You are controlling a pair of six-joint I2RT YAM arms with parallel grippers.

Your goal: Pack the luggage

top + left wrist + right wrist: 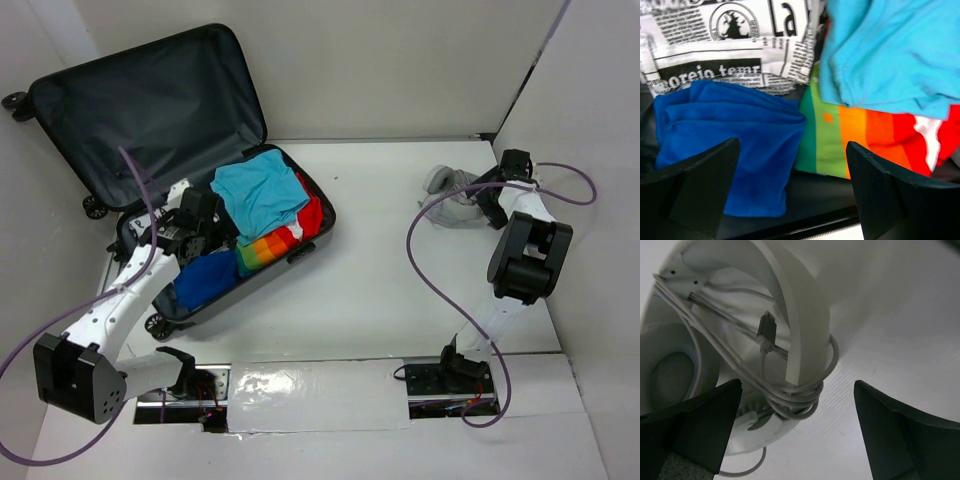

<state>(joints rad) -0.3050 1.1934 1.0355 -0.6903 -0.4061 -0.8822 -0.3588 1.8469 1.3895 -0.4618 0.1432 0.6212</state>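
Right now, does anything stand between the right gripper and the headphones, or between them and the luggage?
Nothing visible blocks the open right gripper from the white headphones. Toward the luggage, only the left gripper hangs over its clothes.

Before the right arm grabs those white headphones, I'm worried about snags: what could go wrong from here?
1. The white cable is only loosely looped round the headphones. The open right jaws could catch a loop, or it may trail out on lifting.
2. In the luggage, the turquoise shirt rides high and red fabric sits at the rim, so the headphones may fit poorly and the lid might pinch cloth.
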